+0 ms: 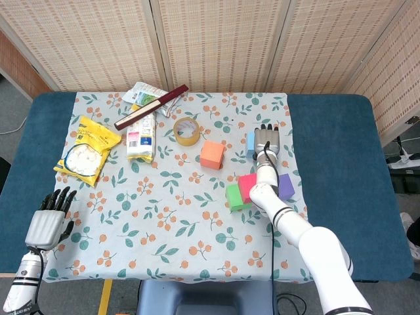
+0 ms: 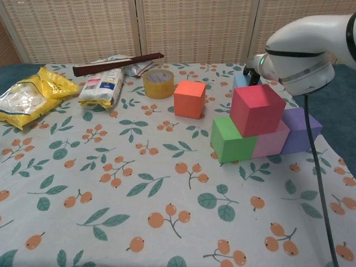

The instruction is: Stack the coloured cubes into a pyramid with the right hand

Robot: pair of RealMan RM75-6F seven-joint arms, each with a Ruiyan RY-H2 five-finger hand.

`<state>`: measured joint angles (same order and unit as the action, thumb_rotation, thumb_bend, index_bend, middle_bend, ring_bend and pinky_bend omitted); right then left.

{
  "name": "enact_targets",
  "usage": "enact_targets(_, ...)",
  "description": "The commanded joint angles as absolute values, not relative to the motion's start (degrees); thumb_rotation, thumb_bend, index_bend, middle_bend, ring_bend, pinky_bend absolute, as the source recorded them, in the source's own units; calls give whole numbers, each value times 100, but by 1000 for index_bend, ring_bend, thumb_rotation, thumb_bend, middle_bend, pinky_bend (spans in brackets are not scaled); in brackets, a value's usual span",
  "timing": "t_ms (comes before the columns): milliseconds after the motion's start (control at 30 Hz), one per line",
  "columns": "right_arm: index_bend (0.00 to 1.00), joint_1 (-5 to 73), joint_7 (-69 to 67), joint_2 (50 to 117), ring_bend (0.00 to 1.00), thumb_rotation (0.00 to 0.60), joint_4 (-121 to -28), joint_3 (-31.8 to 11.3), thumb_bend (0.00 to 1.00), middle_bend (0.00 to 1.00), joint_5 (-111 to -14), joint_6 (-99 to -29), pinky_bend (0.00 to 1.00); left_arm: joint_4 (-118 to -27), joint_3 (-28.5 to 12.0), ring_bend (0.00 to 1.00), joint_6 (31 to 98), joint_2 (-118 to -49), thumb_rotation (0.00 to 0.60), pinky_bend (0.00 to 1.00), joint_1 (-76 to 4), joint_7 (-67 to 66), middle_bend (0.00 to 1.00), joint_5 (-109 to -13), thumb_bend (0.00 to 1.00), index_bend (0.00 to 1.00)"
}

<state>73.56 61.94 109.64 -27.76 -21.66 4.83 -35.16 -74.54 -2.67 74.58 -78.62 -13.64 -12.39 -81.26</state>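
Note:
A red cube (image 2: 257,109) sits on a row of green cube (image 2: 231,140), pink cube (image 2: 271,142) and purple cube (image 2: 301,129). An orange cube (image 1: 211,155) stands alone to their left. Behind the stack is a light blue cube (image 1: 250,142), mostly covered by my right hand (image 1: 266,140), whose fingers lie stretched out over its right side and top. In the chest view my right forearm (image 2: 300,53) hides most of that hand, and only a corner of the blue cube (image 2: 239,82) shows. My left hand (image 1: 49,222) hangs open over the table's front left corner.
A yellow tape roll (image 1: 187,131) lies left of the blue cube. Further left are a white packet (image 1: 140,136), a dark flat stick (image 1: 151,107) across it, and a yellow snack bag (image 1: 88,149). The floral cloth (image 1: 170,236) covers the table's middle.

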Motion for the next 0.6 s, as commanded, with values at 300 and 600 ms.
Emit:
enact_targets(300,693,7310,5992,10699,0,600,-3131,-2594,189,150,73,-3788,141,-7493,-251,0,7491,-7822,600,147,-1358,-1187,0,-8160,437,0)
enact_targets(600,720,6066,5251,8065,0,600,-7429,-2615,189,167,-908,-4893,144,-7592,-178,0,7570,-7776,600,147,-1327,-1174,0,-8274,437,0)
